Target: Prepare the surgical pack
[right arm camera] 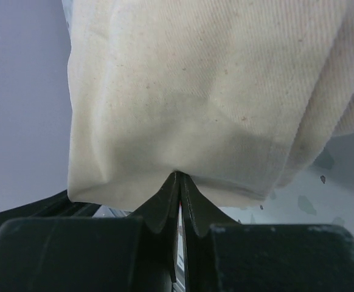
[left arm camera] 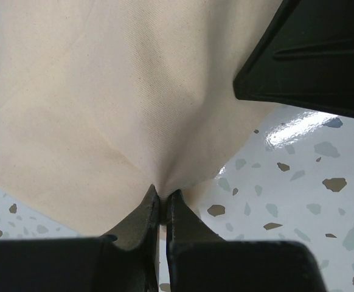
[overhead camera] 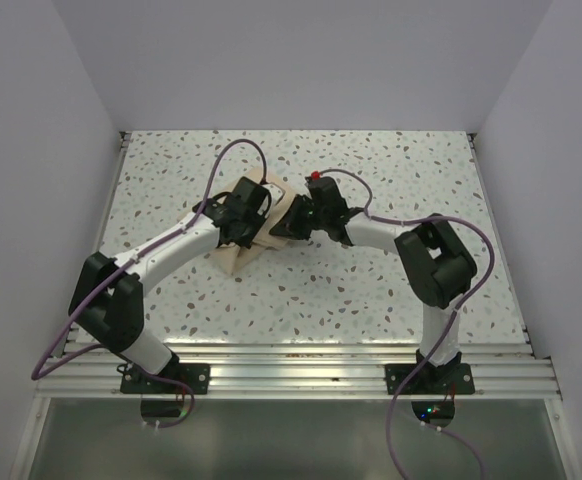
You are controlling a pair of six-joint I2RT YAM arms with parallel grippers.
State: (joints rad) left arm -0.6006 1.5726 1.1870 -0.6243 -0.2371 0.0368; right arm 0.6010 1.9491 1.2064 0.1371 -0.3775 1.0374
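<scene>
From overhead the tan sheet is mostly hidden under both arms, bunched up over the middle of the speckled bench. Its long axis seems to run from near left to far right, though I can't be sure. The wrist views settle the grips. The left claw is pinched tight on a fold at the sheet's edge, and the right claw is likewise closed on its hem.
</scene>
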